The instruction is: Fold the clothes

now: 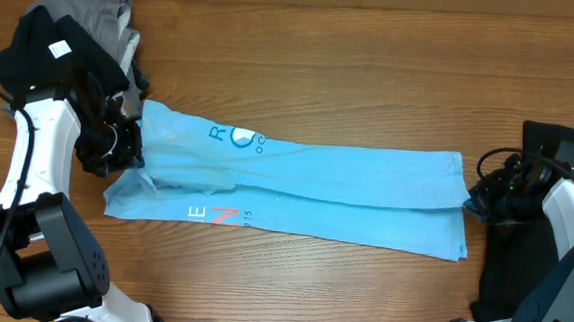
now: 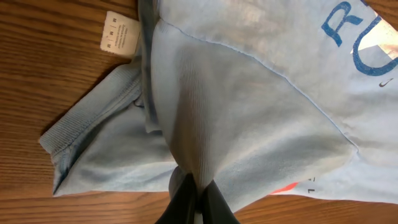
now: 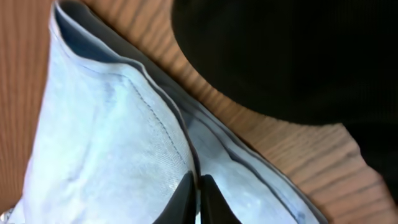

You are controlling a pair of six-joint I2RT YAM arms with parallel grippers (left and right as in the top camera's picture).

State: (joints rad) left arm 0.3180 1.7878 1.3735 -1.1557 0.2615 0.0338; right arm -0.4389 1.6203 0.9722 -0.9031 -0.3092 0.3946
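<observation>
overhead: a light blue t-shirt, folded into a long band, lies across the wooden table; its print reads "r" and "e n". the left gripper pinches its left end, the right gripper its right end.
left wrist: a white label, unreadable, lies beside its ribbed collar.
right wrist: stacked hem layers show, with a black shirt just beyond.

Even, bright light; blurred wrist close-ups

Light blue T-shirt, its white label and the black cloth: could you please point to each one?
light blue T-shirt [image 1: 345, 185]: overhead view, middle of the folded body.
white label [image 2: 119, 34]: left wrist view, centre of the tag.
black cloth [image 3: 280, 56]: right wrist view, plain area near its edge.
</observation>
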